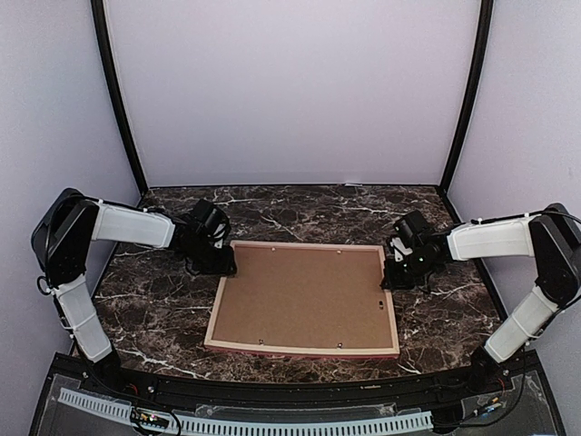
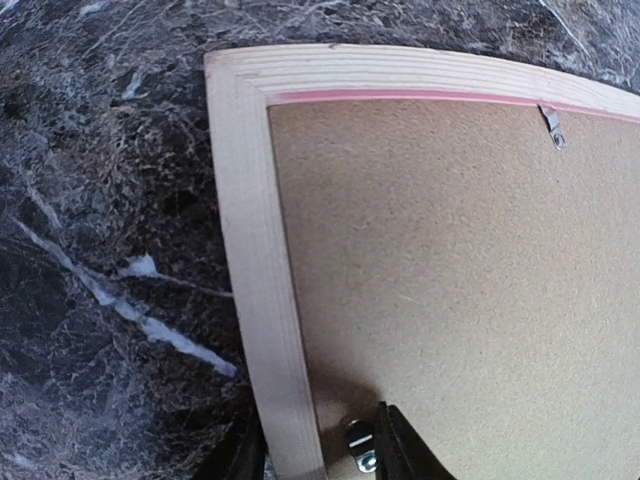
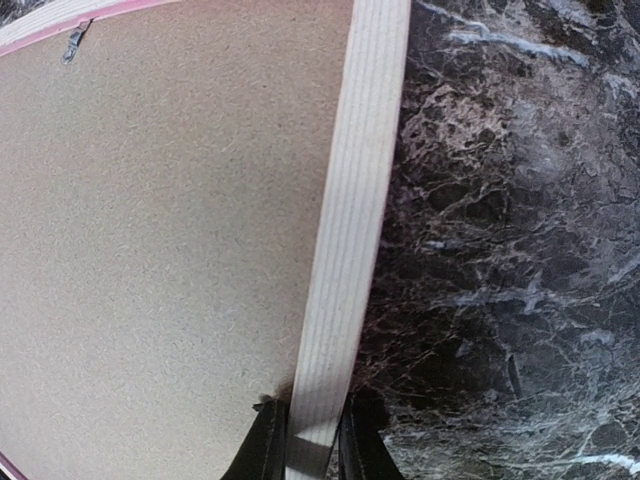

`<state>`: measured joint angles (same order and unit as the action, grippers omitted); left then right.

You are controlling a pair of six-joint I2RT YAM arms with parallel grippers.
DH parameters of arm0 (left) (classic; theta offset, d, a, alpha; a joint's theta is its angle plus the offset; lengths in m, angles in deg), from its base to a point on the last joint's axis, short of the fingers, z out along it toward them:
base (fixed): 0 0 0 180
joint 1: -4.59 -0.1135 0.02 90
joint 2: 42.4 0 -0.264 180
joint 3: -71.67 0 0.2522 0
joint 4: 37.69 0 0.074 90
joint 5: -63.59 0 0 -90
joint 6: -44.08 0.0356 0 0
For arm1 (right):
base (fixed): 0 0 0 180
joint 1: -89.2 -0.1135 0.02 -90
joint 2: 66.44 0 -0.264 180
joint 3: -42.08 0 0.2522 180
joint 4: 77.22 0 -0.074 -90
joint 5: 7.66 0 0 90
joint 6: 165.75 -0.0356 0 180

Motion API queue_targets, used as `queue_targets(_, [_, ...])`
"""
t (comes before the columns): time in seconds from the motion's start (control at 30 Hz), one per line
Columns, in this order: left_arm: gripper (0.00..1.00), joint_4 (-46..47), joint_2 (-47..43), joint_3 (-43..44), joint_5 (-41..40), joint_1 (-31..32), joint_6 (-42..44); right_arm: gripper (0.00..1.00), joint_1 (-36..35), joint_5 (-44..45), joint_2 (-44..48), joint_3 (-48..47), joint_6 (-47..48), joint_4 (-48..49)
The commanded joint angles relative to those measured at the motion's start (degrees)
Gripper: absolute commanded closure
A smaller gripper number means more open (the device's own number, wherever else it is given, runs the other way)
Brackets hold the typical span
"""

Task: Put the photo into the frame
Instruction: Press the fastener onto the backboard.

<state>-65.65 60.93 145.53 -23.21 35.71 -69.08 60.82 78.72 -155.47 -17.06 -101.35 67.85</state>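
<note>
Lying face down near the middle of the table (image 1: 154, 309), a little toward its near edge, the frame (image 1: 304, 349) shows its pale wooden back, and a plain brown backing board (image 1: 304, 295) fills the opening. That is the side from which a frame is loaded, which probably explains the pose. The photo is not visible in any view; I cannot tell whether it sits under the board.

The right gripper (image 1: 390, 277) is on the rail that faces the table's right edge. The right wrist view shows its two fingers pressed against either side of the wood, so it has hold of the frame, most likely to pin it against sliding.

The left gripper (image 1: 227, 265) is at the opposite rail, close to the frame's far-left corner. Its jaws straddle the wood partly open: the outer finger sits at the rail's edge, while the inner finger (image 2: 400, 455) stands off it over the board, just beside a small metal tab (image 2: 360, 445). It has no firm grip that I can see. The tab may be what it is placed for, though that is a guess.
</note>
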Motion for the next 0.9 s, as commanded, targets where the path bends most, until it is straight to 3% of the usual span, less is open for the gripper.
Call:
queue_targets(0.0, [0.64,3.1,0.8,-2.6,2.4,0.0,-2.3,0.83,0.2,-0.1,-0.1,1.4,2.1,1.1])
queue_targets(0.27, [0.70,1.7,-0.7,-4.5,3.8,0.0,-2.6,0.83,0.2,0.0,0.1,1.4,2.0,1.0])
queue_targets(0.87, [0.73,-7.9,-2.0,-4.8,7.3,0.0,3.0,0.85,0.2,0.2,-0.6,1.1,2.1,1.1])
